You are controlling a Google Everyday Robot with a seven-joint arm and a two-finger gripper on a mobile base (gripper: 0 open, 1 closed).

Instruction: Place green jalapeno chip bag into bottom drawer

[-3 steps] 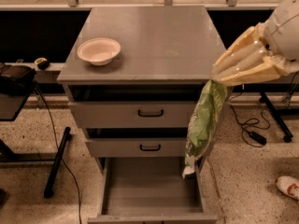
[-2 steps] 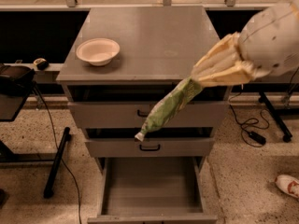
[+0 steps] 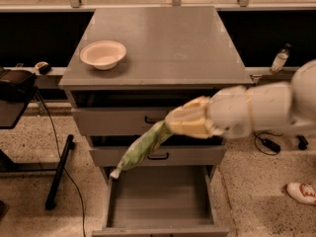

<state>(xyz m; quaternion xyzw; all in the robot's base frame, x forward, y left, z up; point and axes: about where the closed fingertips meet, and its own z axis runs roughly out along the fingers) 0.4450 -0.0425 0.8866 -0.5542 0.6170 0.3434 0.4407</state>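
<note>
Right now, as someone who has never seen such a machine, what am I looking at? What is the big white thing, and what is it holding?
A single camera looks down on the front of a grey cabinet; I cannot tell where the camera is mounted. The white shape reaching in from the right is the robot's arm. At its end is the gripper, whose two fingers are shut on the top of the green jalapeno chip bag. The bag hangs slanting down to the left, above the open bottom drawer. A white bowl sits on the cabinet's top.
</note>
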